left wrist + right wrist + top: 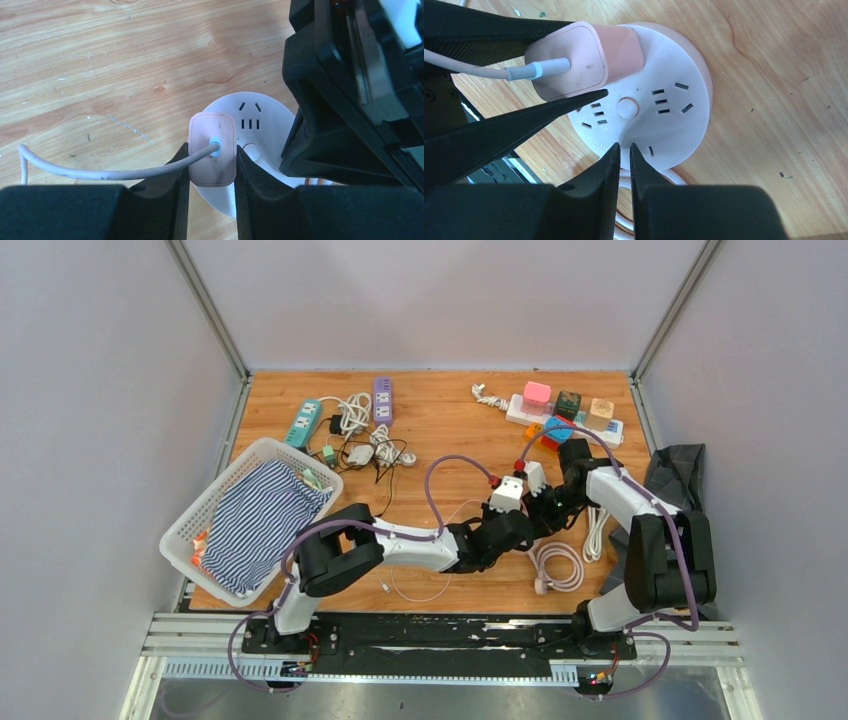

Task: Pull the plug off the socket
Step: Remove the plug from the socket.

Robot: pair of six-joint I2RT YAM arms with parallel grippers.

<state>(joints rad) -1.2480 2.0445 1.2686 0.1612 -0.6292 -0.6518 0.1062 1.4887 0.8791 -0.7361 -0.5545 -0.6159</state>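
No lettering, brand or number can be read on the plug (210,131) or socket (260,112).

Around the plug (220,170) we found little room. The left pincer (212,150) clamped both its sides. The right pincer (624,147), all but closed, crowded the socket (674,115) rim just beside it. The plug's cable (100,174) lay across the tabletop (125,60) on one side. Beyond the arms, bare wood stayed open up to the power strip (565,415), and a basket (205,502) blocked the left edge.
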